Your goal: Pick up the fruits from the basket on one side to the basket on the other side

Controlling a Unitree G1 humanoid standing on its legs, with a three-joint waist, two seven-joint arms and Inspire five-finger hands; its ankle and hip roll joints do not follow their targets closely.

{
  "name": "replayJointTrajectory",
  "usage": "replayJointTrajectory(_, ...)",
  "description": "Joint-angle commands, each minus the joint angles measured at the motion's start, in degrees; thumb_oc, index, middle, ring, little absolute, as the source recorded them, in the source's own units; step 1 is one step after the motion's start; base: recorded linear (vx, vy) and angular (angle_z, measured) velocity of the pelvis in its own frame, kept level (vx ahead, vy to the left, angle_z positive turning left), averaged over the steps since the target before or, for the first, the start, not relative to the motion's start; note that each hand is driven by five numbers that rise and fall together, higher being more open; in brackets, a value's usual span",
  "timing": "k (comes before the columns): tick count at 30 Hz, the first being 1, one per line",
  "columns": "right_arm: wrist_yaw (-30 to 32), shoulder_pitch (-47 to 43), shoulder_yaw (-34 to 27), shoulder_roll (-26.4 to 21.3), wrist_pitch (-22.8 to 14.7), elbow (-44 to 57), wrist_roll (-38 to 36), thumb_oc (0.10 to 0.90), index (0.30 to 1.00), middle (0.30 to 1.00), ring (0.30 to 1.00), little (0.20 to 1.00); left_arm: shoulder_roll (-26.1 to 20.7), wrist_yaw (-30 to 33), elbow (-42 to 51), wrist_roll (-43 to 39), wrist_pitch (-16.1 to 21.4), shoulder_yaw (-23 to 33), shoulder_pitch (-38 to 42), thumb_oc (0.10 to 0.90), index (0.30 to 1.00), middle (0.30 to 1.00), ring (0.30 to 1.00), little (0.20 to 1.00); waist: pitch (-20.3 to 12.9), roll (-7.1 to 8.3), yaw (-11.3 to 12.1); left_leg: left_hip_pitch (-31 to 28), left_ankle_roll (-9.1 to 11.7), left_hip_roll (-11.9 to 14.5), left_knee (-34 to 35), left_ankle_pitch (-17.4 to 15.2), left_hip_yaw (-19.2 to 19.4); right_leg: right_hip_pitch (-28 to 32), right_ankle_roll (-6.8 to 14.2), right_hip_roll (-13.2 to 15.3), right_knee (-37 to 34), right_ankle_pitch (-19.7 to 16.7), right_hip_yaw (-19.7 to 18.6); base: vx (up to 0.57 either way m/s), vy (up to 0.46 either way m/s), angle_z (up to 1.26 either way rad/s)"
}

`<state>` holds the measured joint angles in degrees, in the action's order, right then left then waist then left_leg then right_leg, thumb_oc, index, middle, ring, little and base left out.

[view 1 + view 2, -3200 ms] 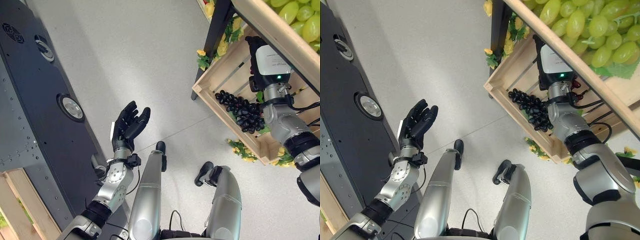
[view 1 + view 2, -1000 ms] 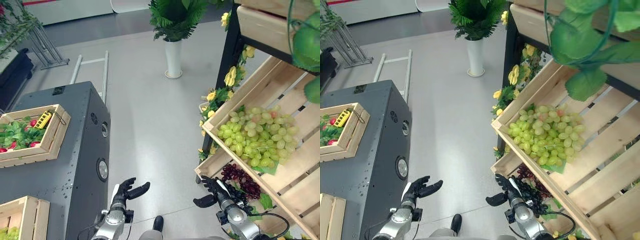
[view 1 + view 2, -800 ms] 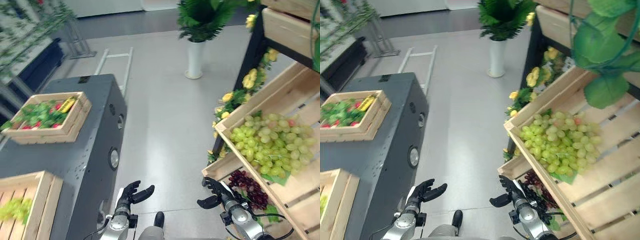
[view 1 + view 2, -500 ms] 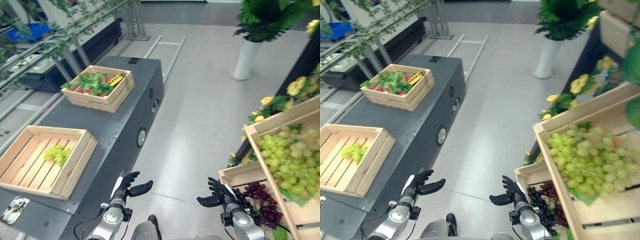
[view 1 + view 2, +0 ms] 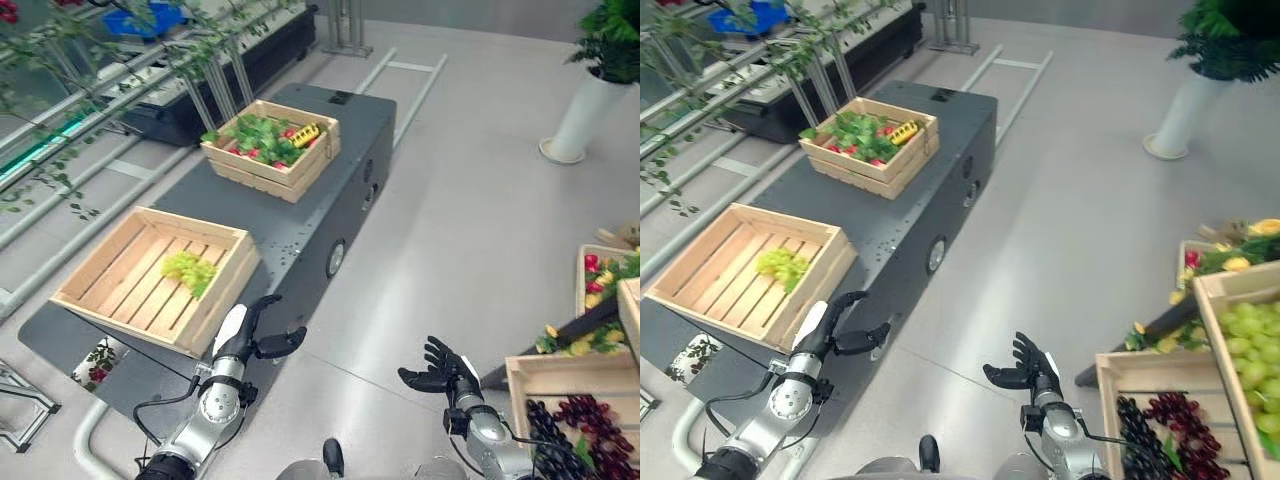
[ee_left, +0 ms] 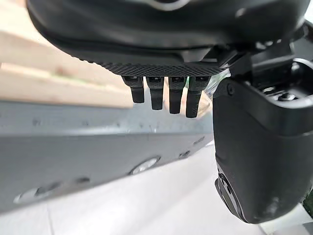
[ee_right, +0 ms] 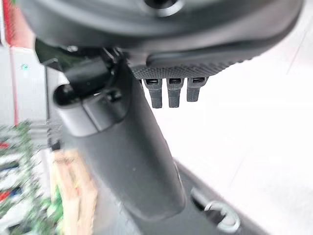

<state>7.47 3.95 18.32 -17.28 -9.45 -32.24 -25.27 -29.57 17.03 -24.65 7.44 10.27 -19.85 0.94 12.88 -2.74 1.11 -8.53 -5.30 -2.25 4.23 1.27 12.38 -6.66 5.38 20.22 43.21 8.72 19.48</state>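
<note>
You have two light wooden slatted crates on the long dark grey cabinet (image 5: 330, 215): the near wooden crate (image 5: 155, 275) holds one bunch of pale green grapes (image 5: 189, 268), and the far wooden crate (image 5: 272, 150) is full of green leaves with red fruit too small to count, plus one yellow tag (image 5: 305, 134). At your right, three more wooden crates show, with one pile of dark purple grapes (image 5: 1165, 435) and one pile of green grapes (image 5: 1255, 375). One white floor vase (image 5: 582, 115) holds one green plant.

Our right hand (image 5: 437, 372), formerly inside the crate of dark grapes (image 5: 565, 432), now hangs empty, fingers spread.
</note>
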Motion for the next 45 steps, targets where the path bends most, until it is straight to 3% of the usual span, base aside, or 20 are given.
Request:
replayJointTrajectory(1,1.54,-1.96,-2.89,1.22,-9.28,6.65,-2.41,0.8,0.9,0.9,0.9,0.9,-3.45,0.59,5.76,1.92,5.26,0.63,3.16,0.8,0.9,0.9,0.9,0.9,-1.39,-0.28,-0.5,1.14,2.71,0.87,0.57,-3.36,-5.77,-0.81,0.56,-7.53,-9.09,-8.6,-5.94,0.06,-0.23,0.74)
replayJointTrajectory(2,2.36,-1.71,-2.98,1.53,-9.62,7.5,-2.02,0.8,0.9,0.9,0.9,0.9,-3.52,0.4,6.37,1.69,5.58,0.76,3.73,0.8,0.9,0.9,0.9,0.9,-1.42,-0.66,-0.89,1.67,2.85,1.68,0.44,-2.54,-6.58,-0.3,-0.47,-8.49,-15.18,-9.65,-6.83,0.05,-0.253,0.95)
replayJointTrajectory(4,2.09,-2.43,-2.81,1.3,-11.42,6.74,-1.71,0.8,0.9,0.9,0.9,0.9,-3.24,1.65,6.19,0.81,6.74,-0.05,6.48,0.8,0.9,0.9,0.9,0.9,-1.78,-0.81,-1.63,2.15,3.96,2.98,-0.38,-3.22,-8.34,2.51,-0.32,-10.49,-35.16,-10.85,-10.5,0.06,-0.293,1.0)
replayJointTrajectory(5,1.81,-2.93,-2.93,0.97,-12.13,5.67,-1.94,0.8,0.9,0.9,0.9,0.9,-2.89,2.11,5.75,0.05,7.97,-0.28,7.15,0.8,0.9,0.9,0.9,0.9,-2.07,-0.81,-1.93,2.23,4.22,3.05,0.11,-3.63,-9.3,3.47,0.16,-11.57,-38.67,-10.79,-11.43,0.08,-0.312,0.78)
replayJointTrajectory(6,1.91,-3.64,-3.2,1.24,-10.94,4.0,-1.0,0.8,0.9,0.9,0.9,0.9,-2.02,2.69,4.65,-1.28,7.71,-0.85,7.42,0.8,0.9,0.9,0.9,0.9,-2.93,-0.52,-1.57,2.79,3.99,3.27,0.16,-3.54,-10.94,4.85,0.18,-12.36,-36.98,-8.15,-12.43,0.08,-0.294,0.9)
replayJointTrajectory(9,1.1,-4.95,-2.18,1.24,-9.17,2.6,-3.14,0.8,0.9,0.9,0.9,0.9,0.77,1.57,2.75,-7.51,8.26,-1.25,5.82,0.8,0.9,0.9,0.9,0.9,-3.94,1.13,-0.31,3.36,5.41,4.85,-0.46,-2.53,-10.2,8.71,-0.28,-12.97,-40.35,-7.19,-9.04,0.11,-0.321,0.8)
replayJointTrajectory(13,0.33,-4.07,-2.1,0.04,-8.06,3.08,-3.05,0.8,0.9,0.9,0.9,0.9,3.12,0.7,3.18,-3.73,9.34,-1.36,1.22,0.8,0.9,0.9,0.9,0.9,-4.84,2.67,1.48,4.46,7.32,6.42,-1.76,-1.83,-9.84,13.49,-1.54,-13.7,-47.01,-7.94,-6.04,0.11,-0.226,0.39)
replayJointTrajectory(19,-2.41,-4.35,-0.9,-0.56,-7.56,2.76,-2.56,0.8,0.9,0.9,0.9,0.9,2.55,1.26,3.36,-3.18,7.83,-1.7,0.64,0.8,0.9,0.9,0.9,0.9,-4.61,2.78,1.8,5.22,8.22,7.2,-3.53,-1.86,-8.2,14.08,-2.63,-13.29,-46.34,-6.69,-3.65,0.06,-0.049,0.01)
replayJointTrajectory(23,-3.7,-3.22,0.74,-2.34,-7.18,5.09,0.23,0.8,0.9,0.9,0.9,0.9,1.55,1.0,3.56,-5.22,8.71,-1.21,0.78,0.8,0.9,0.9,0.9,0.9,-2.22,3.48,2.01,13.19,9.78,6.67,-16.92,1.17,-9.2,14.89,-3.9,-12.9,-45.55,-6.31,-2.74,0.03,0.011,0.36)
replayJointTrajectory(25,-3.46,-3.46,1.89,-3.44,-7.56,5.59,1.57,0.8,0.9,0.9,0.9,0.9,1.82,0.68,3.32,-5.74,9.2,-0.9,1.02,0.8,0.9,0.9,0.9,0.9,-1.45,3.37,1.98,13.0,10.09,7.87,-15.45,0.95,-7.41,15.14,-3.51,-12.31,-45.3,-6.28,-1.82,0.1,0.164,0.33)
replayJointTrajectory(26,-3.02,-3.65,2.34,-3.61,-7.62,5.55,1.53,0.8,0.9,0.9,0.9,0.9,2.19,-0.18,2.79,-6.04,9.75,-1.27,1.61,0.8,0.9,0.9,0.9,0.9,-1.17,2.97,1.2,10.86,10.86,10.14,-10.38,0.76,-3.69,15.75,-2.75,-11.85,-44.8,-5.49,-0.7,0.13,0.196,0.26)
replayJointTrajectory(28,-1.89,-3.89,2.54,-3.28,-7.94,5.18,1.22,0.8,0.9,0.9,0.9,0.9,2.62,-1.42,2.43,-5.81,9.74,-2.5,3.16,0.8,0.9,0.9,0.9,0.9,-0.93,2.51,0.56,8.56,11.23,11.27,-3.8,1.83,-0.52,16.48,-1.82,-11.02,-44.41,-5.08,0.9,0.12,0.315,0.51)
replayJointTrajectory(30,-1.74,-4.01,2.55,-3.0,-8.7,4.27,1.5,0.8,0.9,0.9,0.9,0.9,3.13,-1.84,1.82,-5.23,9.73,-3.59,4.28,0.8,0.9,0.9,0.9,0.9,-0.9,2.38,0.29,7.63,11.45,11.38,-1.38,2.26,-0.23,17.06,-1.25,-10.64,-44.48,-4.81,1.28,0.13,0.345,0.54)
replayJointTrajectory(31,-0.9,-3.91,2.5,-2.49,-8.48,3.55,1.49,0.8,0.9,0.9,0.9,0.9,3.47,-2.43,1.25,-3.29,9.35,-4.65,5.51,0.8,0.9,0.9,0.9,0.9,-1.28,2.23,-0.47,6.56,11.06,10.68,-1.05,1.51,1.02,17.41,0.02,-9.36,-43.77,-4.83,1.74,0.19,0.43,0.28)
replayJointTrajectory(32,-1.06,-3.95,2.57,-1.95,-9.24,3.26,-0.5,0.8,0.9,0.9,0.9,0.9,3.16,-2.41,1.69,-3.09,9.33,-5.3,6.31,0.8,0.9,0.9,0.9,0.9,-1.68,2.42,-0.13,6.07,10.23,9.62,-0.16,1.19,-0.37,17.54,1.29,-8.07,-43.67,-5.45,1.81,0.21,0.492,0.2)
replayJointTrajectory(34,-1.51,-3.42,2.58,-1.39,-10.46,3.38,-0.91,0.8,0.9,0.9,0.9,0.9,2.43,-1.82,2.77,-4.49,8.98,-6.3,7.21,0.8,0.9,0.9,0.9,0.9,-1.77,2.35,0.03,5.11,8.79,7.73,-0.35,-0.38,-0.65,16.81,2.17,-5.73,-42.19,-6.3,2.21,0.18,0.437,-0.07)
replayJointTrajectory(40,-8.39,-1.65,3.27,-0.71,-14.76,4.57,1.27,0.8,0.9,0.9,0.9,0.9,0.98,-0.29,1.97,-0.13,9.94,-6.14,7.94,0.8,0.9,0.9,0.9,0.9,-1.6,1.37,-0.3,4.2,4.4,3.2,-0.52,-2.7,-1.69,12.76,2.41,-0.96,-29.96,-10.18,-0.08,0.18,0.398,0.11)
replayJointTrajectory(42,-9.42,-0.43,3.7,-1.23,-15.7,6.56,2.56,0.8,0.9,0.9,0.9,0.9,-0.33,-0.14,3.74,0.05,11.27,-5.33,7.51,0.8,0.9,0.9,0.9,0.9,-1.11,1.07,-1.1,3.18,3.59,2.62,0.34,-2.92,-2.41,8.81,2.1,-2.35,-22.4,-9.62,-2.69,0.17,0.198,0.35)
replayJointTrajectory(44,-9.25,0.3,3.79,-1.61,-15.02,7.74,1.34,0.8,0.9,0.9,0.9,0.9,-1.65,0.9,5.68,0.35,12.48,-4.18,7.52,0.8,0.9,0.9,0.9,0.9,-0.9,1.17,-2.13,3.07,3.72,3.5,0.77,-2.34,-3.22,6.46,0.34,-8.23,-26.19,-7.09,-4.05,0.12,-0.036,0.43)
replayJointTrajectory(45,-9.36,0.41,3.76,-1.57,-14.89,7.83,1.11,0.8,0.9,0.9,0.9,0.9,-1.77,1.03,5.98,0.35,12.48,-3.96,7.4,0.8,0.9,0.9,0.9,0.9,-0.99,1.35,-2.13,2.74,4.07,3.49,0.77,-2.8,-3.43,6.72,0.71,-8.66,-27.16,-6.38,-4.25,0.12,-0.107,0.55)
